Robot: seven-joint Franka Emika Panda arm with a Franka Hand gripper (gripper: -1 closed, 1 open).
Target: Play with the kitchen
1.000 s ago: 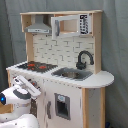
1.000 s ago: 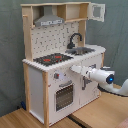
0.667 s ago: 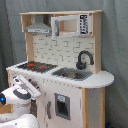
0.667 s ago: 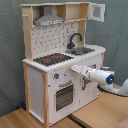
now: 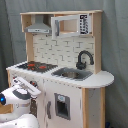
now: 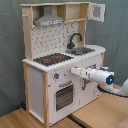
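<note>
I had the gripper [image 6: 74,70] right up at the toy kitchen's [image 6: 35,80] front. The oven door [image 6: 63,96] lay at about seven o'clock from it in the second exterior view. It was closed.

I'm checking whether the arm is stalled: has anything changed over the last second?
Only a slight change in the gripper. The white robot arm's hand sits at the front of the white and light-wood toy kitchen, next to the oven door, in the same place as before, and nothing on the kitchen has moved.
</note>
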